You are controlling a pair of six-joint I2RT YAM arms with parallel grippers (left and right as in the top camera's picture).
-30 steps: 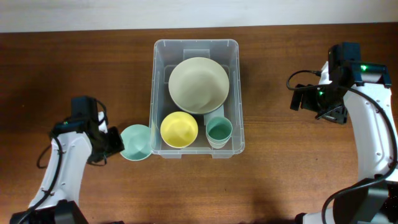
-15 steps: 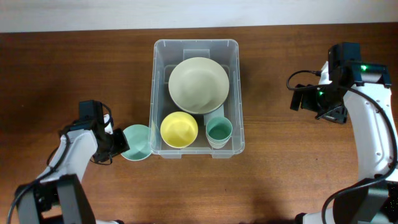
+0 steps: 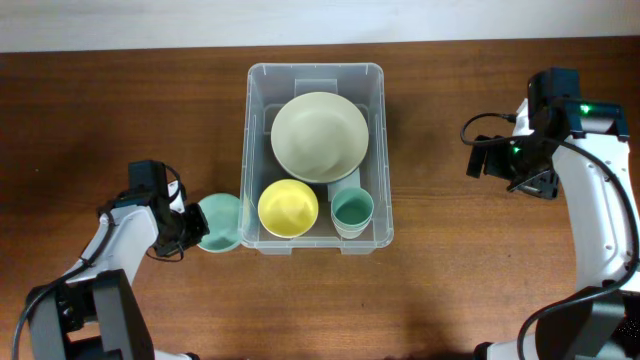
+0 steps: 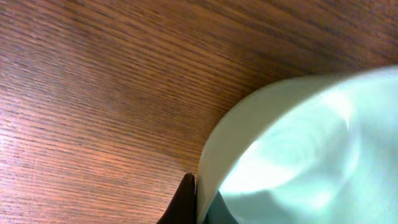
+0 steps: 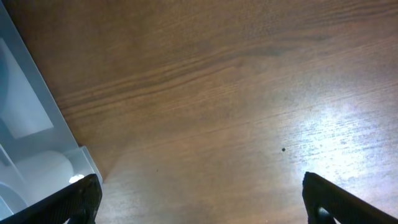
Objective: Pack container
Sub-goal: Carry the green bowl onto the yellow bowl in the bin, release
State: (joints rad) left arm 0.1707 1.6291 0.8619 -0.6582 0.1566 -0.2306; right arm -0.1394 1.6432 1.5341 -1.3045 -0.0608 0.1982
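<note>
Since half a second ago my left gripper (image 3: 192, 228) has closed on the rim of the mint bowl (image 3: 220, 222), and the bowl's far edge now sits right at the container's left wall; whether it touches the wall I cannot tell from above. I count three bowls: the mint bowl outside, and inside the container one large pale green bowl (image 3: 319, 136) and one yellow bowl (image 3: 288, 208). I count also one teal cup (image 3: 351, 210), which stands in the container just beside the yellow bowl. There is one container, clear plastic, in the middle of the wooden table (image 3: 100, 100). Seen from the left gripper, the container is just beyond the mint bowl, on the gripper's right side, very near. In the left wrist view the fingers (image 4: 185, 200) are pinched together on the rim of the mint bowl, one dark tip outside the rim and one inside. The right gripper (image 5: 208, 200) hangs over bare wood with its jaws spread wide and nothing between them. From this gripper the container is well apart to the left, and only a corner of it enters the right wrist view at the left edge.
</note>
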